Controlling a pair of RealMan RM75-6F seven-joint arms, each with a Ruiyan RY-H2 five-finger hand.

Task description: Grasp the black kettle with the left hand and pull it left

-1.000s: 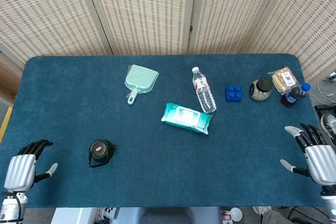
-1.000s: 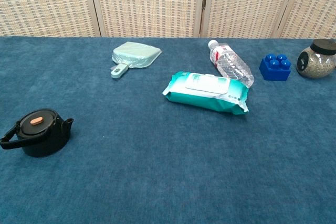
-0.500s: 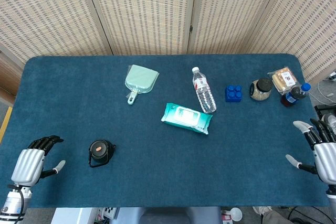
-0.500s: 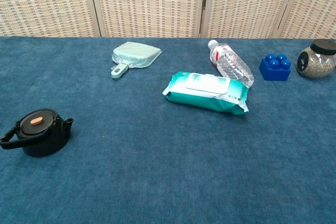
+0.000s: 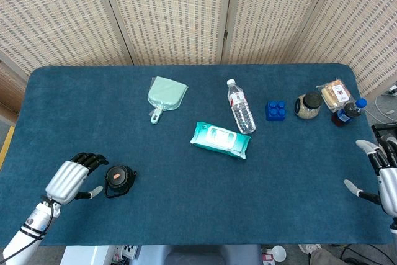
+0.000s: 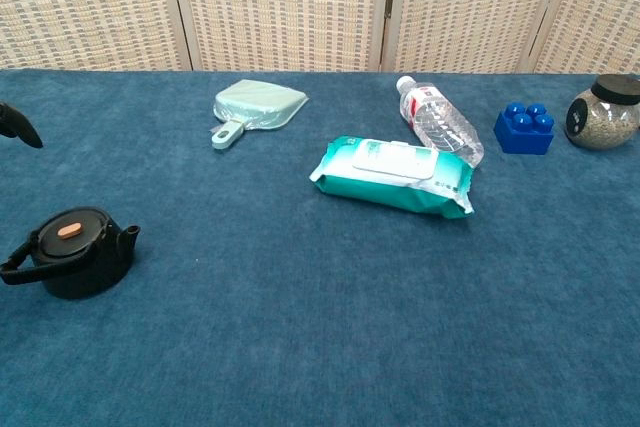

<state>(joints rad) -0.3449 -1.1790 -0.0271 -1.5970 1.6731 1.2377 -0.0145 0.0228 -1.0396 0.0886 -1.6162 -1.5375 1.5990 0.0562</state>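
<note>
Black kettle (image 5: 119, 180) standing upright on the blue table (image 5: 186, 203), near the front-left edge; in the chest view its round lid carries an orange knob, its handle points left and its short spout right. Left hand (image 5: 73, 177) just left of the kettle, fingers (image 5: 89, 159) spread and thumb extended toward the kettle's handle, holding nothing; whether the thumb tip touches the kettle cannot be told. In the chest view only a dark fingertip of this hand shows at the left edge, above the kettle. Right hand (image 5: 384, 181) at the far right edge of the table, fingers apart, empty, partly cut off by the frame.

Further out, mid-table: a teal wipes pack (image 5: 221, 139) lying flat, and just behind it, to its right, a clear water bottle (image 5: 240, 107) on its side, cap toward the back. Behind and left of the pack, well apart from it: a pale green dustpan (image 5: 165, 95), handle toward the front. Right of the bottle, in a row: a blue block (image 5: 276, 110), a dark-lidded jar (image 5: 307, 105), a packaged snack (image 5: 337, 94) and a blue-capped dark bottle (image 5: 348, 113).
</note>
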